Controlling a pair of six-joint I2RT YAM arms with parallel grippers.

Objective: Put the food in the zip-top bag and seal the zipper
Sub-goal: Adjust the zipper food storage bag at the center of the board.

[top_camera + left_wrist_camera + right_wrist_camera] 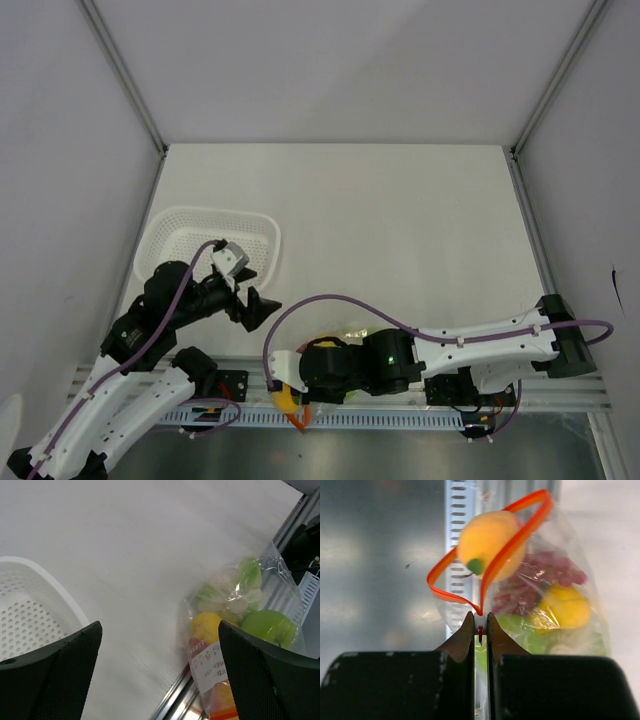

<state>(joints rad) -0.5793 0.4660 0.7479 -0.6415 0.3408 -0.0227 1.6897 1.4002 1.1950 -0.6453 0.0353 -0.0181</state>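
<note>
White tabletop point(400, 220), near edge: the right gripper point(480, 619) pinches tight on the zipper point(517, 537) of the zip-top bag point(592, 565). Its mouth gapes, an orange point(487, 537) at the opening. The left gripper point(159, 630) hangs spread wide beside the basket point(30, 610).

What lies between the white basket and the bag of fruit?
Nothing. In the left wrist view, only bare white table separates the basket from the bag.
</note>
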